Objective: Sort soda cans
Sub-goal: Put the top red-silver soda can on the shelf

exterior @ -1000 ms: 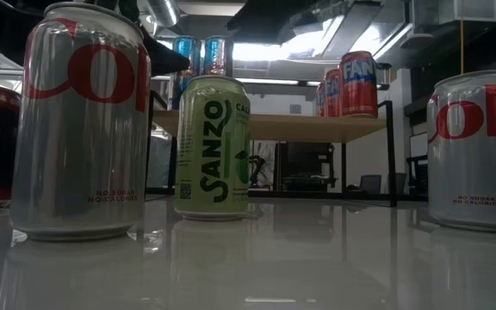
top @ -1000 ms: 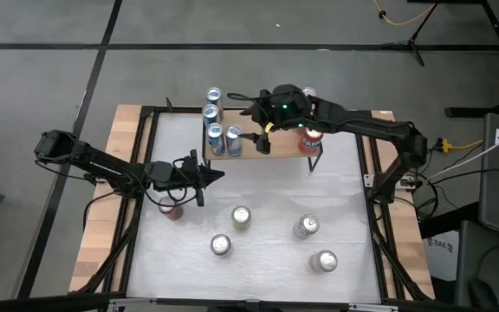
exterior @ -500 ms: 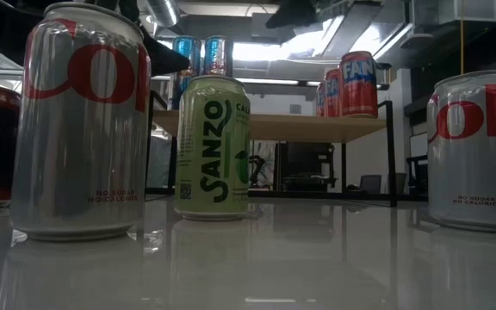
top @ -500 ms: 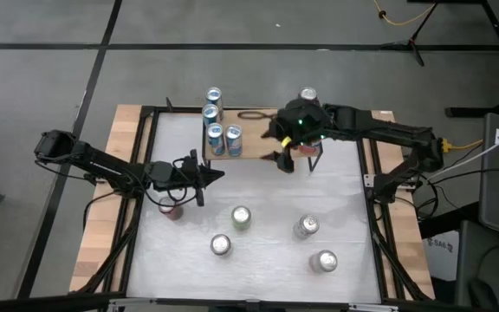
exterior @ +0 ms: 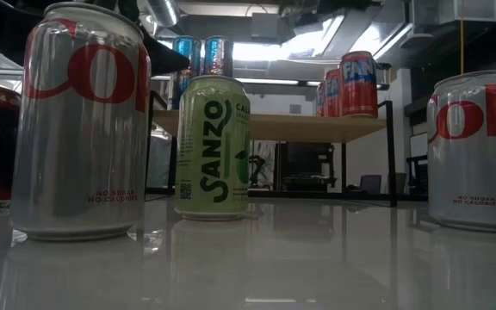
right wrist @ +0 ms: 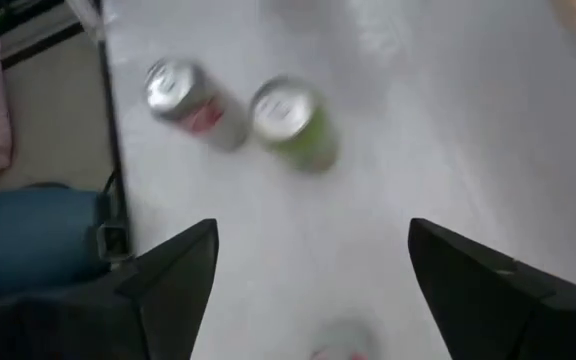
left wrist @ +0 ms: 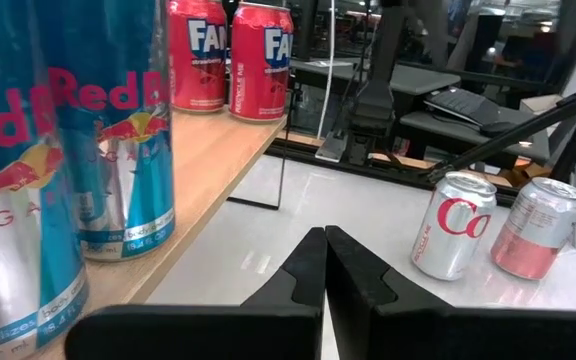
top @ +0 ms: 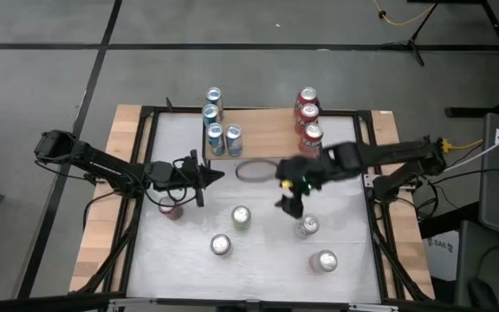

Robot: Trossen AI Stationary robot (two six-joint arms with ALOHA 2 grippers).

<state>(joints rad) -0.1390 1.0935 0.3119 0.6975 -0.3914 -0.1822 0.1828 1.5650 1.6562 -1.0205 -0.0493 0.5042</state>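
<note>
Right gripper (top: pixel 288 195) hangs with its fingers spread wide and empty over the middle of the table, just above a silver can (top: pixel 307 226). You see it has swung away from the wooden shelf (top: pixel 267 130) at the far edge, where it was a second ago, and three red cans (top: pixel 307 115) now stand in a row on the shelf's right side. That suggests one delivery is finished and the arm is coming back for another can.

Nearest the front edge stand two more silver cans (top: pixel 221 245), one left and one (top: pixel 324 260) right. Just behind them, the silver can by the gripper stands near its fingertips, a little toward the front and right. A pale green can (top: pixel 241 217) stands to the gripper's left, well within the open table. A red can (top: pixel 172 208) stands beside the left gripper (top: pixel 204 178), which waits clenched shut and empty at the table's left side.

Farthest off, four blue cans (top: pixel 216 121) are grouped on the shelf's left side.
</note>
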